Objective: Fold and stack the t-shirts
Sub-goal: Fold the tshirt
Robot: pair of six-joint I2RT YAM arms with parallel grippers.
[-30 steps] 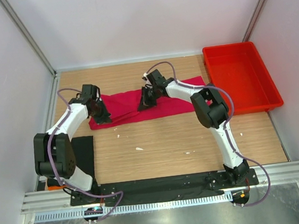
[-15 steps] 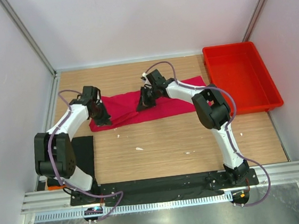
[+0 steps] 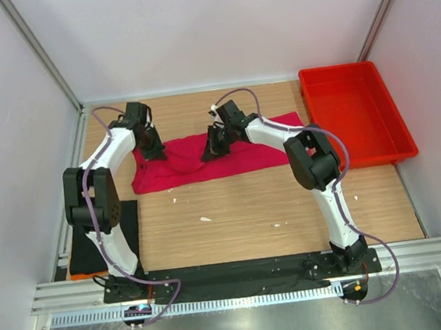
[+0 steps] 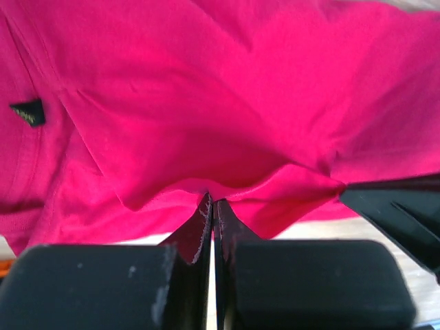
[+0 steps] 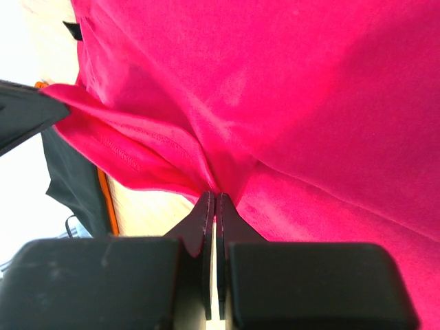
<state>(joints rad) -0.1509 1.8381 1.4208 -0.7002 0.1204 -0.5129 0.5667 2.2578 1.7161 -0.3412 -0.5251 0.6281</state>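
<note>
There are two t-shirts on the bench. One is the crimson-pink t-shirt, which lies as a long band across the far middle of the bench. The other is the black t-shirt, which lies flat at the left near edge, partly under the left arm. There is one red tray at the far right corner, and no cloth is in it.

Both arms reach to the pink shirt. The left tool is at the far left end of the band, and the right tool is near its middle. In the left wrist view the left tool is pinched tight on one fold of the pink cloth, and one small black label shows on the shirt. In the right wrist view the right tool is likewise clamped on one ridge of the pink cloth. Beside it, part of the black shirt and one orange edge are visible.
</note>
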